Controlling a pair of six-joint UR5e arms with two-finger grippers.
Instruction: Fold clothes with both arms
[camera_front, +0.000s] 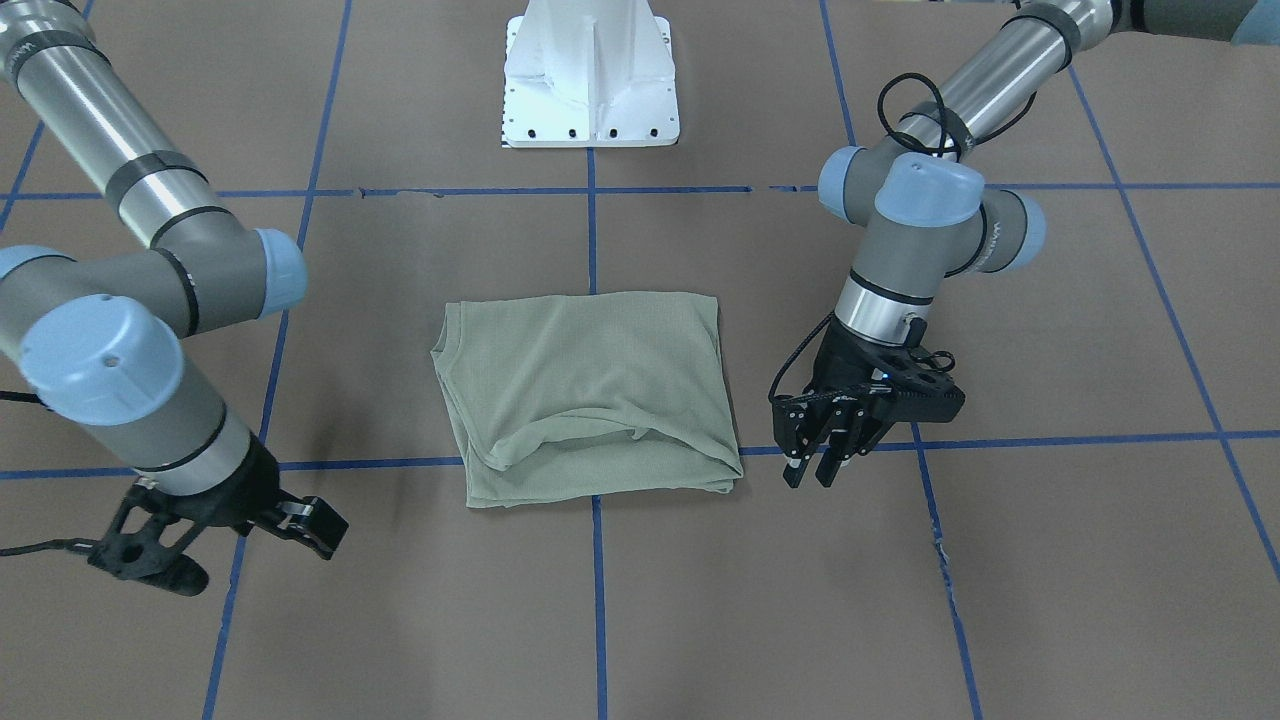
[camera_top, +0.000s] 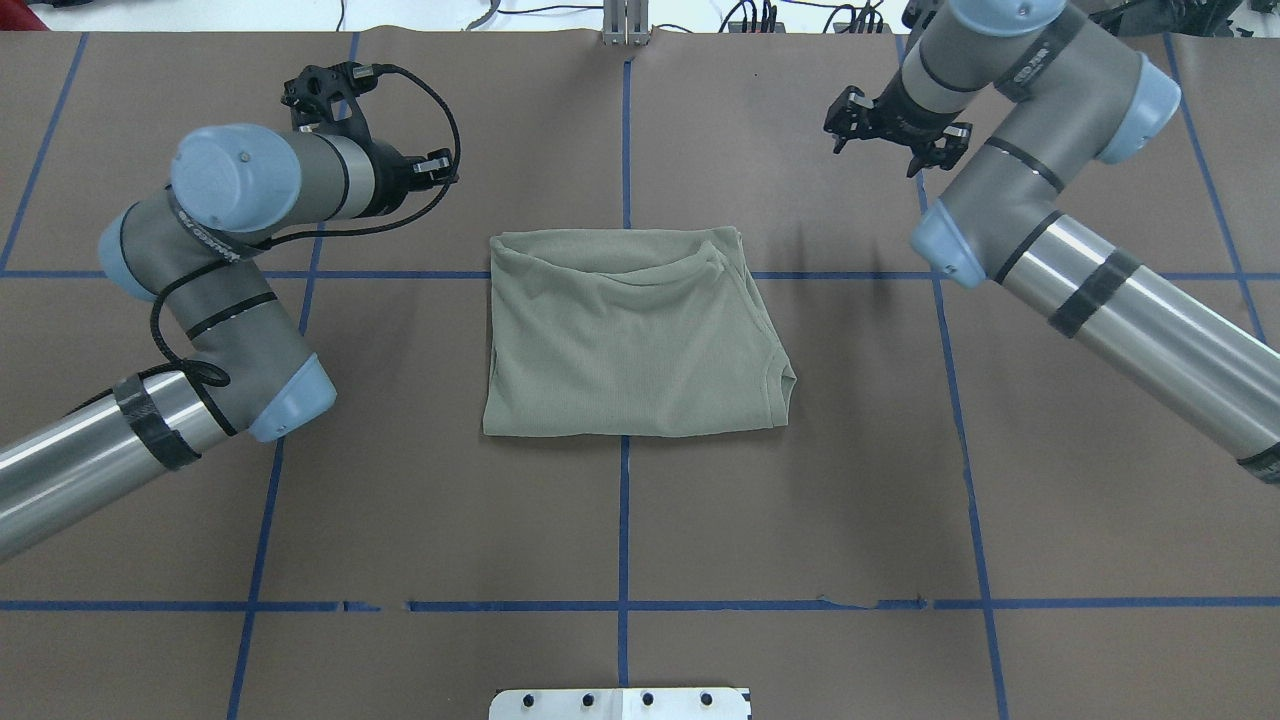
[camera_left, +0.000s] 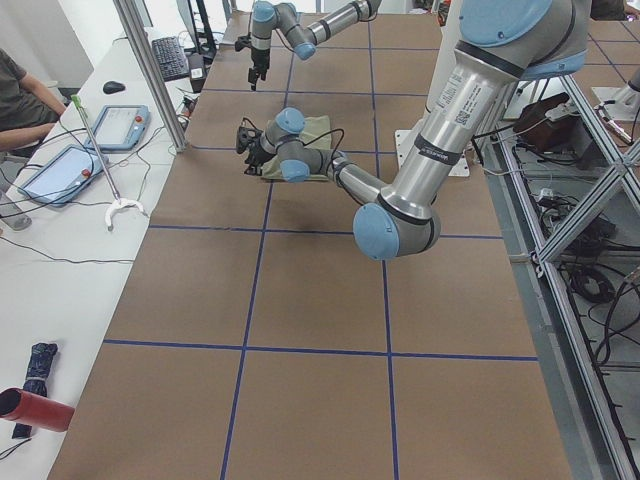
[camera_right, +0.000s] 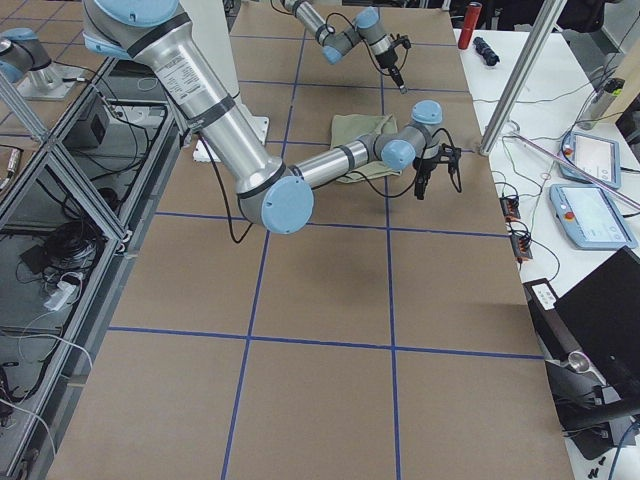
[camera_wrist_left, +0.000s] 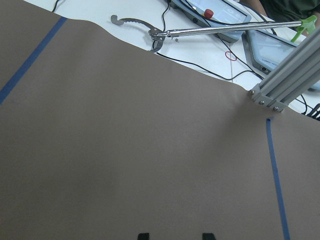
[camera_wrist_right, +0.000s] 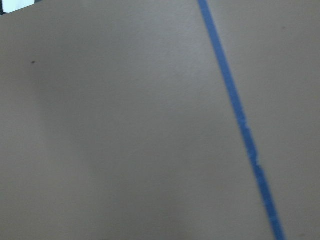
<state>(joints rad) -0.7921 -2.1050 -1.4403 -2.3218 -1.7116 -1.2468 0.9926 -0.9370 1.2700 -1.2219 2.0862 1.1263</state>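
On brown paper (camera_top: 800, 500), knit green shirt (camera_top: 630, 340) lies folded square

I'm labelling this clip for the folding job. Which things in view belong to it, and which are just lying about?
Belong to the job:
sage-green shirt, lying folded on the table
left gripper and right gripper, both clear of it

Just lying about, on the white side bench:
grabber tool
teach pendant
keyboard
red cylinder

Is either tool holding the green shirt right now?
No, the shirt lies by itself, with the left tool and right tool both open and apart from it.
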